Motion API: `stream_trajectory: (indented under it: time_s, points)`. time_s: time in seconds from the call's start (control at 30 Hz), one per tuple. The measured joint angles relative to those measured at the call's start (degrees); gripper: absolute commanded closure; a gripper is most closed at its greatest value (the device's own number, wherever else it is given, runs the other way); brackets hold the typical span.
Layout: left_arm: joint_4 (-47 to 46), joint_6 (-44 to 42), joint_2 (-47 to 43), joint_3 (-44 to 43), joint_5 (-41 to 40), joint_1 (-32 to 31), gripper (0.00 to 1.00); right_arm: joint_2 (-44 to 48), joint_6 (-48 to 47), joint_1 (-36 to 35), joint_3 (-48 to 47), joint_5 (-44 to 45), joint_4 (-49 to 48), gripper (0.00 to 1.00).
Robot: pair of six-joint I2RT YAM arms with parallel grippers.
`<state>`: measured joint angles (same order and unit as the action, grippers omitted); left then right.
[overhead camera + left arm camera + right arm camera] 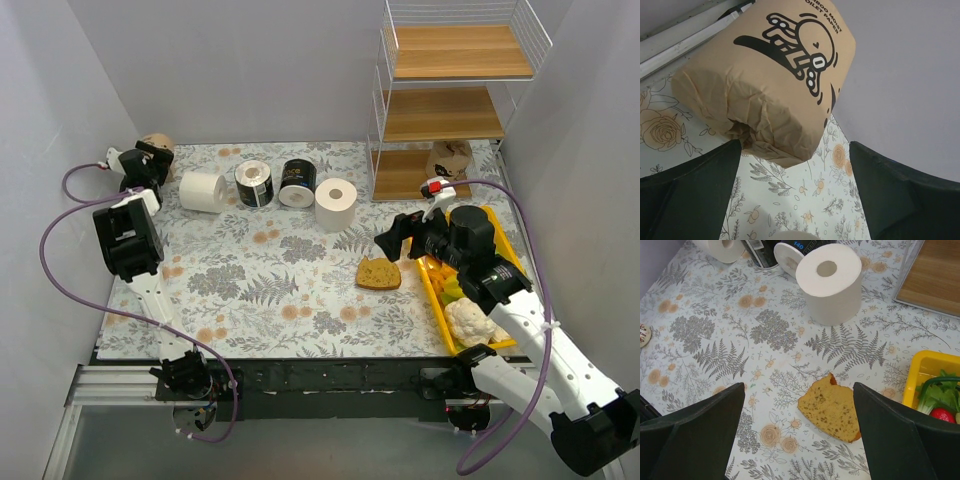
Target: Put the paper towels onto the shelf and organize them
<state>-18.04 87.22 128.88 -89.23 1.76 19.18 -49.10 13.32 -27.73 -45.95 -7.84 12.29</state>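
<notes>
Hovering left gripper (795,145): at the far-left corner of the table, jaws spread wide, one finger either side of a tan roll's crumpled end; I cannot tell whether they touch it.
Tan printed roll (770,85): against the back wall, tilted, not yet lifted.
White roll on its side (203,190): just right of that arm, on the table.
Black-wrapped pair (254,183) and (297,182): side by side, white ends facing the camera.
Upright white roll (336,204): nearest the shelf (core hole up).
Bread slice (379,273): flat on the table, not part of the job.
Right gripper (799,385): jaws wide, nothing between them, poised above the bread.
Shelf (440,115): far-right corner; the top and middle boards show no rolls.
Second tan roll (449,158): already on the bottom board.
Yellow tray (437,305): vegetables, beside the right arm.
Progress: one of six placed; five remain on the table, so this looks like an early stage, with the left-corner roll likely next.
</notes>
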Motion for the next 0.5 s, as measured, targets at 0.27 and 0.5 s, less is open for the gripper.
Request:
stream_trajectory:
  time_s: [0.27,0.5]
  points:
    - [-1.9,-0.8,0.1,1.3,-3.1,0.1,0.12,-0.8,0.0,0.0,0.0,0.2,-0.9,0.04]
    - [-4.8,-2.0,2.2,-2.2,-2.6,0.2,0.22,-2.1,0.0,0.0,0.0,1.0,-0.9,0.04]
